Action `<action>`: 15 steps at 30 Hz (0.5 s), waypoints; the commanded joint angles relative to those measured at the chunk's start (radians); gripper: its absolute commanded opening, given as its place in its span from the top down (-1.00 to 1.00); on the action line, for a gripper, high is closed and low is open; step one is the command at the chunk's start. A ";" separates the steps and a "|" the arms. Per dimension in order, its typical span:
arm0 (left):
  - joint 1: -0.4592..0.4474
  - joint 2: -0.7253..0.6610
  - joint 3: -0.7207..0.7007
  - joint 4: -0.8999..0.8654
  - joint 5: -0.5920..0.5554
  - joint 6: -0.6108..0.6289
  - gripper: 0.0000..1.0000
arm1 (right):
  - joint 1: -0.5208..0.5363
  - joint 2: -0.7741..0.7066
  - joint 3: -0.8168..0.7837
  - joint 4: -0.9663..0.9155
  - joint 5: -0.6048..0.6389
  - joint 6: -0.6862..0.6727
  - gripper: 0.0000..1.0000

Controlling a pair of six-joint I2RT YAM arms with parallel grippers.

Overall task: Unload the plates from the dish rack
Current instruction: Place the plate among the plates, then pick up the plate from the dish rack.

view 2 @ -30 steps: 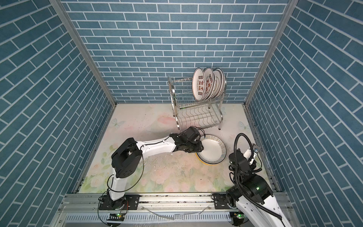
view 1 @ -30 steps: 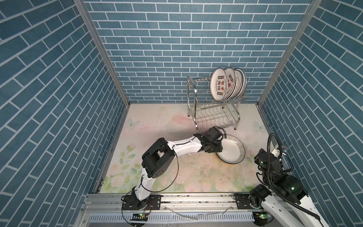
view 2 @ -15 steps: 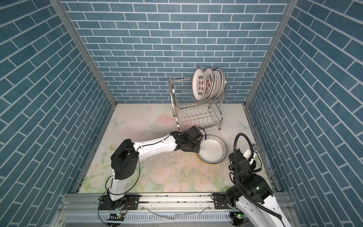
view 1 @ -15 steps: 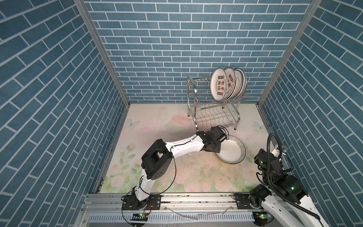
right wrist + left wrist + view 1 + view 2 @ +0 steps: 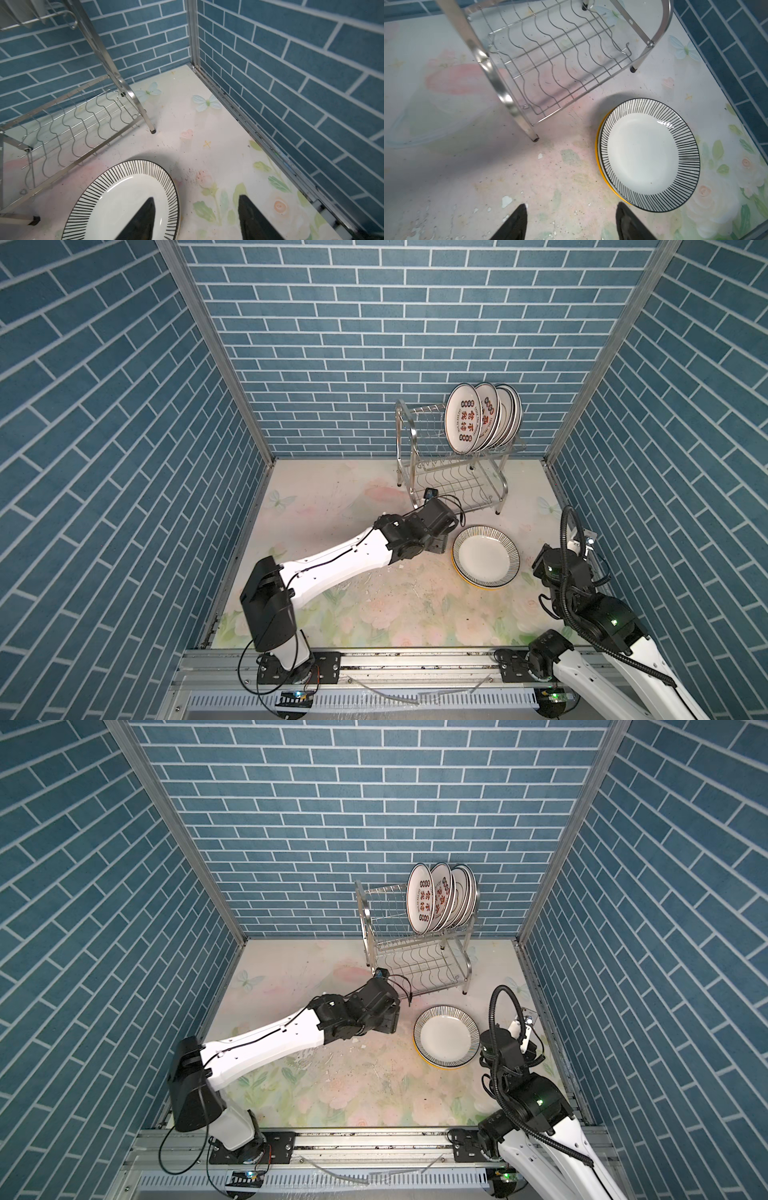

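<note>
In both top views, a row of plates (image 5: 482, 418) is seen standing on edge in the upper tier of the dish rack (image 5: 453, 485), whose lower shelf is bare. A black-striped plate (image 5: 485, 555) is laid flat on the worktop (image 5: 353, 497), just in front of the rack.

In the left wrist view, a yellow-edged plate (image 5: 598, 145) is shown beneath the striped one, so two are judged unloaded and most are left to be taken out. The left gripper (image 5: 571, 220) is seen spread wide and empty, just beside this stack.

In the right wrist view, the right gripper (image 5: 195, 218) is likewise seen parted, with nothing clamped, partly over the striped plate's rim.
</note>
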 commanded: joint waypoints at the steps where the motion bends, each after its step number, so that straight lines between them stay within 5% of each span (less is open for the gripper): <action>1: 0.065 -0.094 -0.091 0.017 -0.035 0.044 -0.41 | -0.002 0.051 0.107 0.102 -0.047 -0.156 -0.29; 10: 0.208 -0.379 -0.291 0.061 -0.012 0.097 -0.60 | -0.002 0.267 0.413 0.215 -0.185 -0.353 -0.32; 11: 0.223 -0.405 -0.303 0.060 -0.007 0.101 -0.67 | -0.003 0.294 0.446 0.229 -0.203 -0.368 -0.33; 12: 0.243 -0.430 -0.318 0.062 0.004 0.106 -0.98 | -0.002 0.321 0.477 0.243 -0.224 -0.384 -0.35; 15: 0.289 -0.496 -0.353 0.067 0.014 0.117 -0.99 | -0.002 0.405 0.563 0.268 -0.274 -0.425 -0.41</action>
